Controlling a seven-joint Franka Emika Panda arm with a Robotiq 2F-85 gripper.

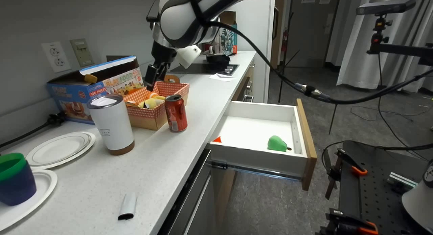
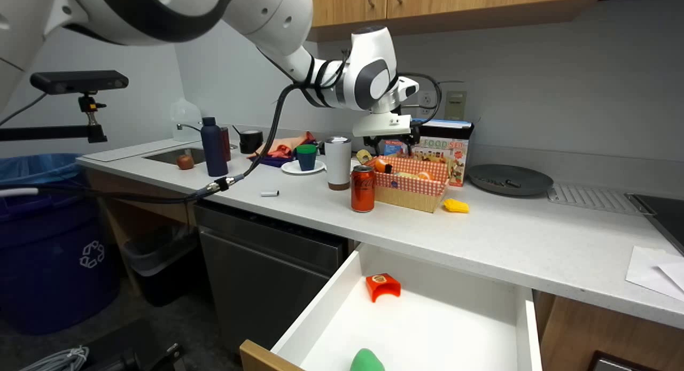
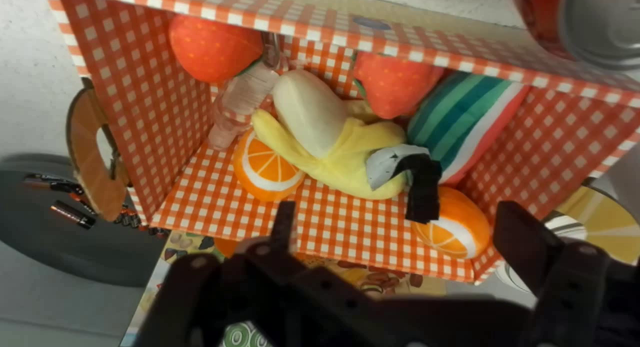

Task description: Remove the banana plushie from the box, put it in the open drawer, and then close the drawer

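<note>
"Pale yellow plush, peel flaps spread round a cream core: banana plushie (image 3: 330, 159). Black-and-silver strip (image 3: 423, 189) at one end."

"Lying where?"

"Inside the gingham box (image 3: 125, 77), against an orange slice (image 3: 267, 164)."

"And the fingers (image 3: 284, 224)?"

"Wide apart. In both exterior views the gripper (image 3: 396, 214) hangs above the box. Wrist view: plushie lower than the fingertips, apart from them, mostly across the gap, nearer the finger at the view's left; one flap reaches past that finger's line."

"Further out?"

"A red can (image 2: 363, 189) upright just beside the box; the drawer (image 2: 454, 323) open, a green toy (image 1: 277, 143) in it."
</note>
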